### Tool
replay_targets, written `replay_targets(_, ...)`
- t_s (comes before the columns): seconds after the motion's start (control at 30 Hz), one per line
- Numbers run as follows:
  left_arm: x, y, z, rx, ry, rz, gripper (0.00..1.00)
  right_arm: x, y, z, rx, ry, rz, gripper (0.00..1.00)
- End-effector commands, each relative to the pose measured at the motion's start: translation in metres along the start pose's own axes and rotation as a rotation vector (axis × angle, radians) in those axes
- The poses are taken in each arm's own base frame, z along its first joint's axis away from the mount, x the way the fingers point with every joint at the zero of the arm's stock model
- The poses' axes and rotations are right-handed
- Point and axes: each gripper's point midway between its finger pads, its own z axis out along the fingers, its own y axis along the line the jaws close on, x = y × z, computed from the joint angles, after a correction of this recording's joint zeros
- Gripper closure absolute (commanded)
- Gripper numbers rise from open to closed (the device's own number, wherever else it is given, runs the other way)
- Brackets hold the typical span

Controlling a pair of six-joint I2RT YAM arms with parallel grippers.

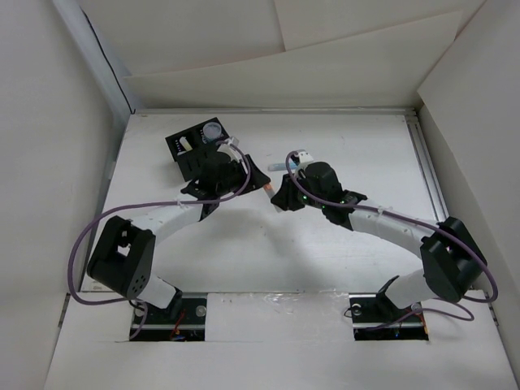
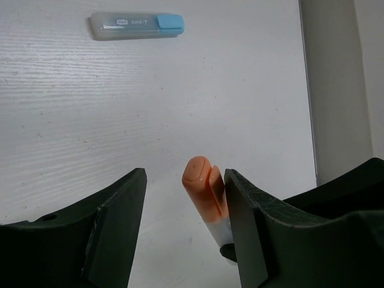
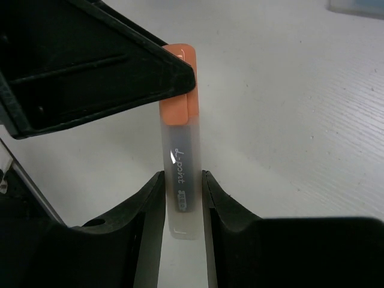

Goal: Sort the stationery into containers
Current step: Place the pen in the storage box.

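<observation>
My right gripper (image 3: pixel 183 180) is shut on the clear body of an orange-capped marker (image 3: pixel 178 144) and holds it above the table. My left gripper (image 2: pixel 185 177) is open, with the marker's orange cap (image 2: pixel 204 192) between its fingers, leaning against the right finger (image 2: pixel 243 222). In the top view the two grippers, left (image 1: pixel 260 182) and right (image 1: pixel 281 195), meet at mid-table around the marker (image 1: pixel 269 189). A light blue-capped marker (image 2: pixel 137 26) lies on the table beyond them. The black organizer (image 1: pixel 185 148) stands at the back left with the white cylinder (image 1: pixel 212 130) in it.
The left gripper's black finger (image 3: pixel 108 72) fills the upper left of the right wrist view. The table's right edge and side wall (image 2: pixel 336 90) show in the left wrist view. White walls enclose the table (image 1: pixel 260 260) on three sides.
</observation>
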Motion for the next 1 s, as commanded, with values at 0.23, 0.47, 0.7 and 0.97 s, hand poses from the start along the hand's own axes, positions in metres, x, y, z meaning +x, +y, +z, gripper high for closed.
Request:
replay_targets(0.23,-0.004,-0.033,0.004,0.155,0.009,-0.014,0.82,-0.029,0.032,-0.001,-0.136,-0.092,-0.026,0.87)
replay_targets(0.47,-0.014,-0.029,-0.002,0.114,-0.044,-0.027,1.0,-0.035,0.036,-0.002,-0.145,-0.109,-0.02,0.51)
replay_targets(0.7,-0.081,-0.024,-0.022,0.045,-0.241,-0.067,1.0,-0.066,0.044,-0.036,-0.137,-0.212,-0.047,0.21)
replay_targets(0.97,-0.194,-0.023,-0.06,-0.178,-0.581,-0.045,1.0,-0.07,0.025,-0.064,-0.061,-0.26,-0.066,0.19)
